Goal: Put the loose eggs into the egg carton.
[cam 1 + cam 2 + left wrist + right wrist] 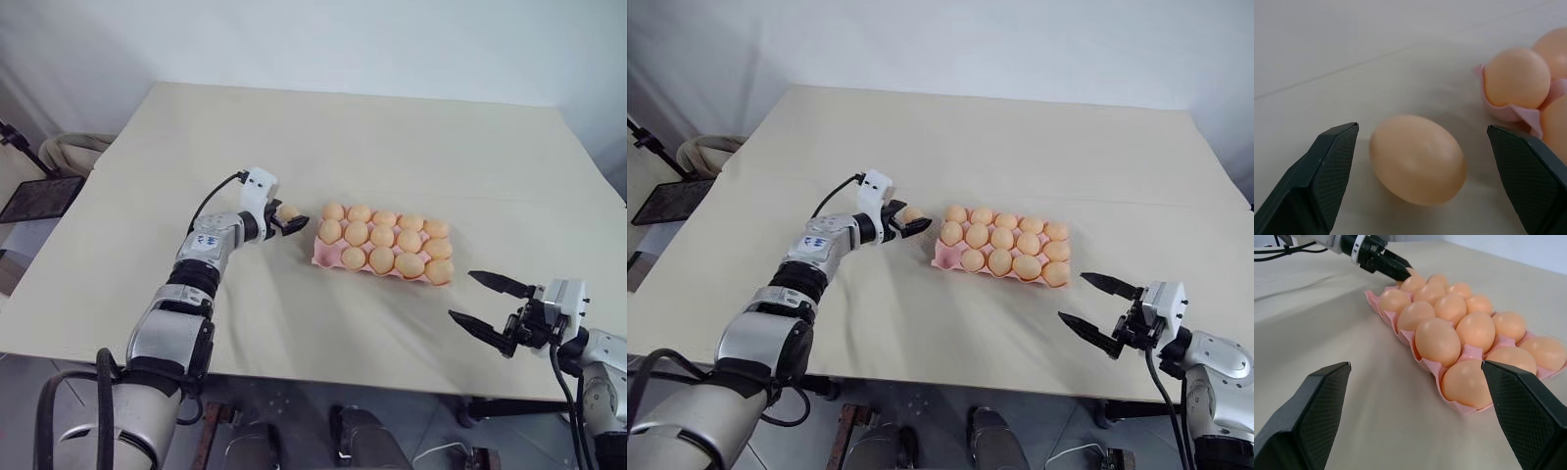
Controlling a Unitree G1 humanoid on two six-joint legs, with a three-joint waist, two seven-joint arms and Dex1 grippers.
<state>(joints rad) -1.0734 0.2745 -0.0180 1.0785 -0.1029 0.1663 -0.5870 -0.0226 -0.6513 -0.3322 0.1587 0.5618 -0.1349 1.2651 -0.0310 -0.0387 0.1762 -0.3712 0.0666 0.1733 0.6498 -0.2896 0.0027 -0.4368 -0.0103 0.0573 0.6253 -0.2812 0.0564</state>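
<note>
One loose egg (pixel 1418 159), pale orange, lies on the beige table just left of the egg carton (pixel 323 258). My left gripper (pixel 287 219) is open around it, with a black finger (pixel 1317 181) on each side and gaps between them and the egg. The pink carton holds several eggs (pixel 382 236); its near-left corner cup looks empty. My right gripper (pixel 487 300) hangs open with nothing in it by the table's front right edge, pointing toward the carton (pixel 1400 335). The right wrist view also has the left gripper (pixel 1393 268) at the carton's far end.
The table (pixel 392 137) stretches wide behind and left of the carton. Off its left edge sit a dark flat panel (pixel 39 199) and a beige coiled object (pixel 76 149). The table's front edge (pixel 323 377) runs close under both arms.
</note>
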